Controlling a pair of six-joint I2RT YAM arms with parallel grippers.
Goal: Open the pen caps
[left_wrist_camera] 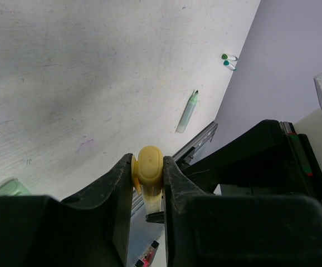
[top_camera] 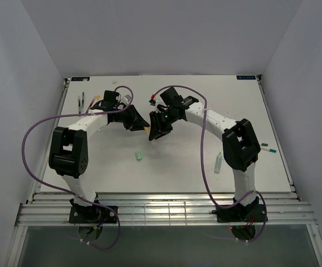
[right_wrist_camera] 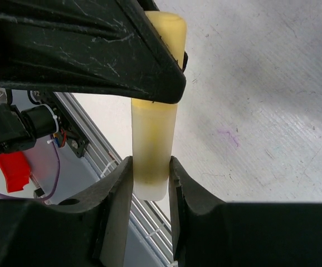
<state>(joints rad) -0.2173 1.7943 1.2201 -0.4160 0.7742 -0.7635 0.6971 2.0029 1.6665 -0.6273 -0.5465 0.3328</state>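
Note:
Both grippers meet over the middle of the table on one yellow marker [top_camera: 147, 128]. My left gripper [left_wrist_camera: 148, 161] is shut on its yellow cap [left_wrist_camera: 149, 168], seen end-on between the fingers. My right gripper [right_wrist_camera: 151, 164] is shut on the pale yellow barrel [right_wrist_camera: 152, 133], which runs up under the left gripper's fingers [right_wrist_camera: 94, 55]. Cap and barrel look joined. In the top view the left gripper [top_camera: 140, 123] and the right gripper [top_camera: 154, 132] nearly touch. A loose light-green cap [top_camera: 139, 156] lies on the table nearer the bases.
A pale-green marker barrel [top_camera: 219, 162] lies by the right arm and also shows in the left wrist view [left_wrist_camera: 186, 111]. A teal-ended pen [top_camera: 268, 147] lies at the right edge. Thin pens [top_camera: 82, 102] lie at the far left. Purple cables [top_camera: 33, 139] loop around both arms.

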